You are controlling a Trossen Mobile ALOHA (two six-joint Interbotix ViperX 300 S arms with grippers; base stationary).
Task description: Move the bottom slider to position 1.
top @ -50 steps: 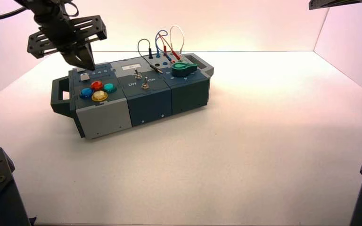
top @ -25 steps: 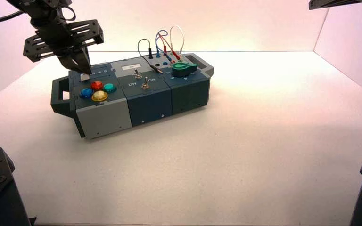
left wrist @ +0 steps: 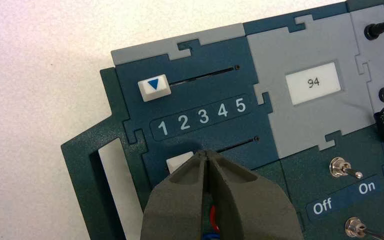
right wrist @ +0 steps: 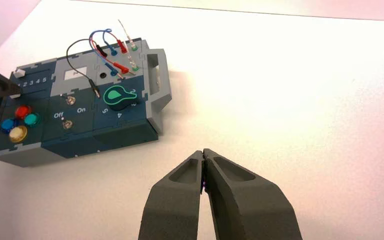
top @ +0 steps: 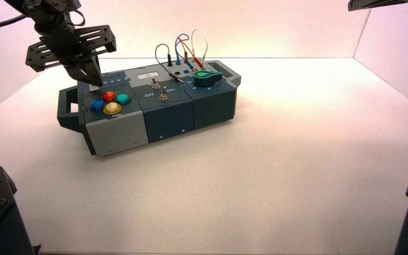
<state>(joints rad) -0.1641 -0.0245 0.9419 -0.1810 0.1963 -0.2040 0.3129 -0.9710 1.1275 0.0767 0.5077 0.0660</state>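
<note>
Left end effector (left wrist: 205, 152): finger tips together, pointed down over the left section of the control box (top: 162, 101), at the bottom slider (left wrist: 179, 160). The tips are on the side of the slider toward numeral 5 and cover part of it in the left wrist view; contact cannot be confirmed.

The bottom slider, a whitish cap, is near the numeral 1 end of its slot, below the printed numeral row (left wrist: 201, 116). A short trace of slot is visible beyond the cap at that end. Exact alignment with numeral 1 cannot be told.

The top slider (left wrist: 154, 87), marked with a blue triangle, is at the numeral 1 end of its own slot.

The box stands at an angle toward the far left corner of the tabletop (top: 255, 180). Red (top: 109, 96), blue (top: 98, 104), yellow (top: 112, 108) and green (top: 123, 99) push buttons are grouped on the box's left section, nearer the tabletop's front edge than the sliders. The display (left wrist: 313, 83) reads 94.

Right end effector (right wrist: 204, 153): idle above the right part of the tabletop, finger tips together.
</note>
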